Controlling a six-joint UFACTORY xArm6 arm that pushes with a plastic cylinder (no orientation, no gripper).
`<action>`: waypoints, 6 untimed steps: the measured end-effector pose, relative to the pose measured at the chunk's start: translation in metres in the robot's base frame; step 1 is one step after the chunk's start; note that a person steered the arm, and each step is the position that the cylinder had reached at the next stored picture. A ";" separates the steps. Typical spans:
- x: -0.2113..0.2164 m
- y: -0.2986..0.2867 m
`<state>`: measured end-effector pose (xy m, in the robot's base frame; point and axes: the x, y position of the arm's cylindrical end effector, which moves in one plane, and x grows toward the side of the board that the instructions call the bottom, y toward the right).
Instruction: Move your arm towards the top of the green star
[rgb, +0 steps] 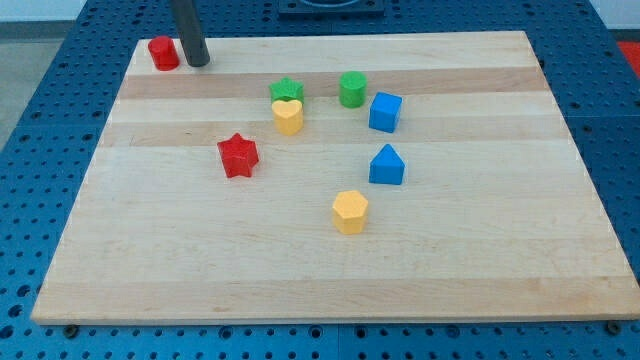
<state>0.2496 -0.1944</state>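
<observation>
The green star (286, 90) lies in the upper middle of the wooden board (480, 250), with a yellow heart (288, 116) touching its lower side. My tip (198, 62) rests near the board's top left corner, just right of a red cylinder (163, 52). The tip is well to the left of the green star and a little above it.
A green cylinder (352, 89) and a blue cube (385, 111) lie right of the star. A red star (238, 155) lies lower left, a blue triangular block (387, 165) and a yellow hexagon (350, 211) lower right.
</observation>
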 end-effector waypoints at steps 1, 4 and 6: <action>0.015 0.002; 0.023 0.013; 0.036 0.049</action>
